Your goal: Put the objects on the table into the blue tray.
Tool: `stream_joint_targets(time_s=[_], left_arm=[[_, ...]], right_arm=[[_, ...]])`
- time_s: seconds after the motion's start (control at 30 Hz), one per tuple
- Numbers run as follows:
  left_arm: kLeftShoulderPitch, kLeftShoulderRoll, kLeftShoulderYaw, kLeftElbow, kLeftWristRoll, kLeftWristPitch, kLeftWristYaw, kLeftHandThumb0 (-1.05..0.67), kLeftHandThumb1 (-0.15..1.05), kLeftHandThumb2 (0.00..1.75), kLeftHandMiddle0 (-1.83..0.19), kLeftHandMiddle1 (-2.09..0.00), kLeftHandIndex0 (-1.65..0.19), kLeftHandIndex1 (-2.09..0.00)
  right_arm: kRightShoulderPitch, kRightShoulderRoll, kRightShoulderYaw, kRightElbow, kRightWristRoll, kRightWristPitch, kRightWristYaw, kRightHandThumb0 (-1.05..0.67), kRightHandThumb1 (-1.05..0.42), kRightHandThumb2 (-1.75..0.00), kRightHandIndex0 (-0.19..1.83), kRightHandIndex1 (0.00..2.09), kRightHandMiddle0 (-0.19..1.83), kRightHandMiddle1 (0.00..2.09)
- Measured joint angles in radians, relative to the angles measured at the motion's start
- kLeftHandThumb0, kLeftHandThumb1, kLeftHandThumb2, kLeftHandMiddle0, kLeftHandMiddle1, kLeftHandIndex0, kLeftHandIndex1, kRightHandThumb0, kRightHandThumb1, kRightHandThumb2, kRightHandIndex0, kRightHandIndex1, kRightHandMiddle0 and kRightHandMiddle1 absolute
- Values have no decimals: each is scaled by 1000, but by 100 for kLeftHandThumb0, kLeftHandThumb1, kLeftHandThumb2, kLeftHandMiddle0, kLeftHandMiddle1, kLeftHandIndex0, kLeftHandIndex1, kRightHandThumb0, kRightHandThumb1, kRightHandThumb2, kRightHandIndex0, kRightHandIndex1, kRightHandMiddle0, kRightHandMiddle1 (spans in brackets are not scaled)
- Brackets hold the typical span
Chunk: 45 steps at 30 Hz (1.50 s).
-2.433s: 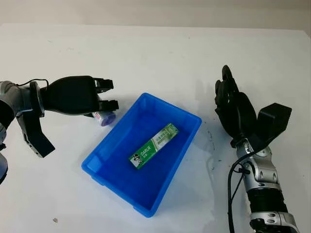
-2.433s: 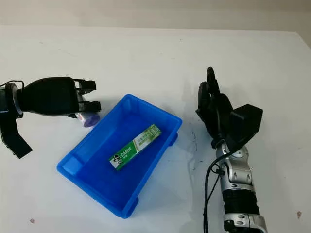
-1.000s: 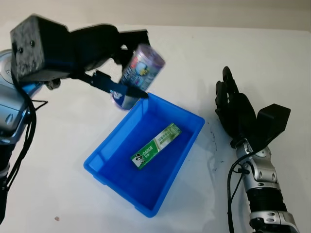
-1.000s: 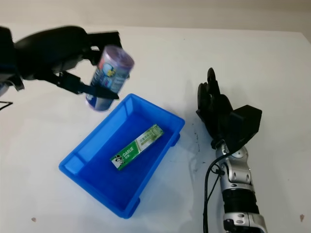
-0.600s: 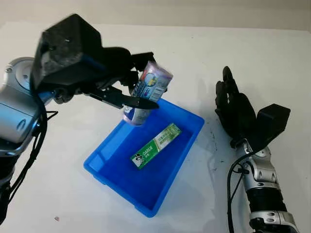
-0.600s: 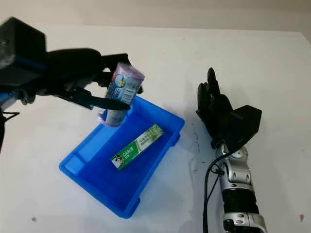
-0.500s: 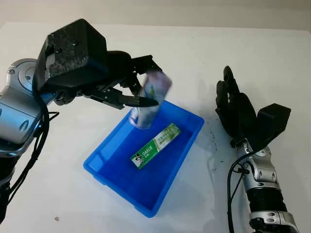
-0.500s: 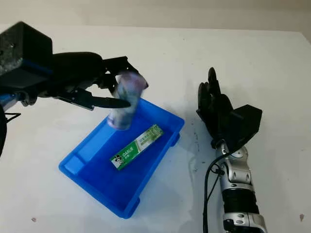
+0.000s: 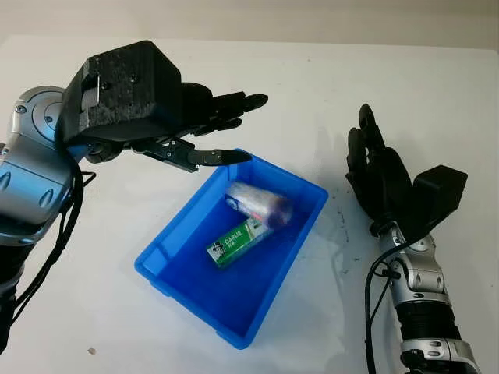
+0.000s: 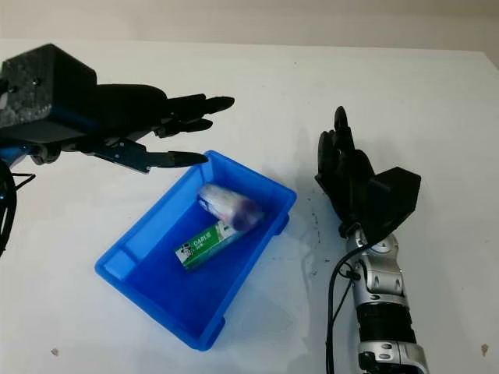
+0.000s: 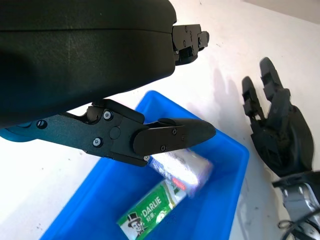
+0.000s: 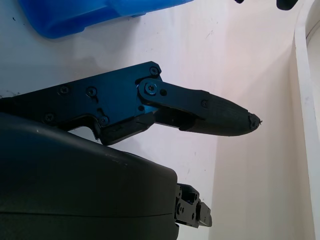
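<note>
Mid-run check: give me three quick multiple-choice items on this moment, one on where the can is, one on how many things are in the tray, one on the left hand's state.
1. Where is the can?
A. In the left hand
B. In the tray
C. On the table beside the tray

2. How many things lie in the tray?
A. One
B. Two
C. Three

3. What state is the left hand in?
A. Open, above the tray's far end
B. Shut on the can
C. Pressed on the table

Answers:
1 B, the can lies on its side inside the blue walls.
2 B, the can and the green box.
3 A, its fingers hold nothing.
The right hand is open, right of the tray.
</note>
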State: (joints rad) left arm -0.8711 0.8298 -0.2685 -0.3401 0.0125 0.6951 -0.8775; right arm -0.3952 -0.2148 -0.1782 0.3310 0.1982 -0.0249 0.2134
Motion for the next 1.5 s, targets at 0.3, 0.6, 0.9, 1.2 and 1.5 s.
stream_joint_targets(time_s=[0.3, 0.6, 0.9, 1.2, 1.5], left_arm=[[126, -169, 240, 77, -31, -222, 298, -49, 105, 61, -10, -11, -5, -14], [356, -426, 469, 226, -124, -362, 608, -61, 105, 61, 11, -2, 11, -5], [436, -508, 485, 347, -122, -464, 718, -70, 105, 68, 19, 0, 19, 0], [446, -575, 486, 470, -135, -541, 763, -71, 105, 64, 19, -1, 19, -1], [447, -598, 487, 516, -138, -592, 789, -70, 105, 65, 19, -4, 19, -3]], right_arm=[[-12, -6, -7, -17, 12, 10, 12, -75, -105, -65, -19, 0, -19, 0], [-44, -43, -21, -88, -3, 47, -15, -78, -105, -68, -19, 0, -19, 0], [-67, -51, -29, -123, 1, 99, -24, -78, -105, -74, -19, 0, -19, 0], [-75, -50, -31, -127, 1, 109, -26, -78, -105, -74, -19, 0, -19, 0], [-82, -50, -26, -86, -10, 100, -17, -77, -105, -73, -19, 0, -19, 0]])
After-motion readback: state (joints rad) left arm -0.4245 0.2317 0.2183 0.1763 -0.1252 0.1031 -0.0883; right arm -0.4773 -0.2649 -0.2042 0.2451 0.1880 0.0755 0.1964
